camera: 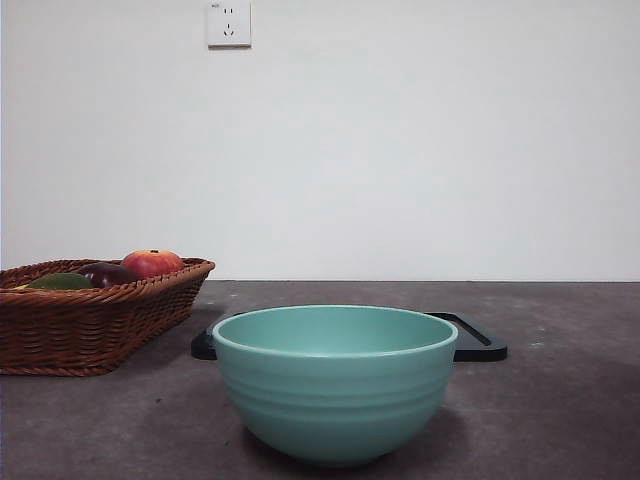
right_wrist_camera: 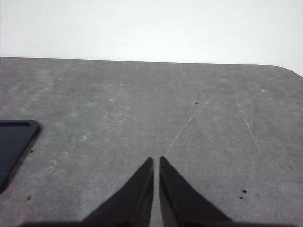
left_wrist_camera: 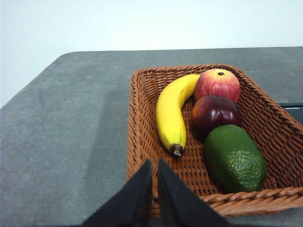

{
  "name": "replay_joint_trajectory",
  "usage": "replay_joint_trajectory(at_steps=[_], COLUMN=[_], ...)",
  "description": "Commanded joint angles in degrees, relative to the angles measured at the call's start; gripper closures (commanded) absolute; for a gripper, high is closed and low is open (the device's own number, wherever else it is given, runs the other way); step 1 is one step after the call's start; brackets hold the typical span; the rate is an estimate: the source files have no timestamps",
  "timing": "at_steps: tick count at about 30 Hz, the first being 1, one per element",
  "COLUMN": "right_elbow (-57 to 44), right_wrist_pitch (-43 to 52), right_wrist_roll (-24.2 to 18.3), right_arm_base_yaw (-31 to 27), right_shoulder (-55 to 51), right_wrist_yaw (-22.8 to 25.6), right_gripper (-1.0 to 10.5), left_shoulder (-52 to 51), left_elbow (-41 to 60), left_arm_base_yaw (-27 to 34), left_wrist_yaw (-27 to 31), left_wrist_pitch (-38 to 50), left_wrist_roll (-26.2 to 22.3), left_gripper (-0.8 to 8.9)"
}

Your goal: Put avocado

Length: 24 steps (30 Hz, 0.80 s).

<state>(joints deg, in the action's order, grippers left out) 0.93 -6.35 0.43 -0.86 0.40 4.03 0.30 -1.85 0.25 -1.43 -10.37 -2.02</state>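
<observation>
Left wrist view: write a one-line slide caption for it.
Shut left gripper hangs over a wicker basket holding a banana, apple, purple fruit and avocado.

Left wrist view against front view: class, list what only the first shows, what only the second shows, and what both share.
Only the left wrist view: the left gripper, jaws together, near the basket's rim. Only the front view: the teal bowl and the wall socket. Both: the wicker basket, banana, red apple, dark purple fruit, avocado, grey table and black tray.
</observation>
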Motion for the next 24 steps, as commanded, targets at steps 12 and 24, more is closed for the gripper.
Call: replay_joint_trajectory(at_steps=[12,24], right_elbow=[-0.2,7.19], right_wrist_pitch=[0.79,-5.51], right_wrist_roll=[4.98,17.97], right_arm_base_yaw=[-0.07,-0.02], right_shoulder=[-0.17,0.66], right_wrist_yaw=[-4.63,-3.63], right_gripper=[9.3,9.3], left_shoulder=[-0.11,1.44], left_elbow=[1.16,-6.82], left_arm_base_yaw=[0.0,-1.11], left_wrist_yaw=[-0.55,-2.69], left_wrist_pitch=[2.34,2.34], left_wrist_roll=[1.36,10.4], left_gripper=[7.97,7.96])
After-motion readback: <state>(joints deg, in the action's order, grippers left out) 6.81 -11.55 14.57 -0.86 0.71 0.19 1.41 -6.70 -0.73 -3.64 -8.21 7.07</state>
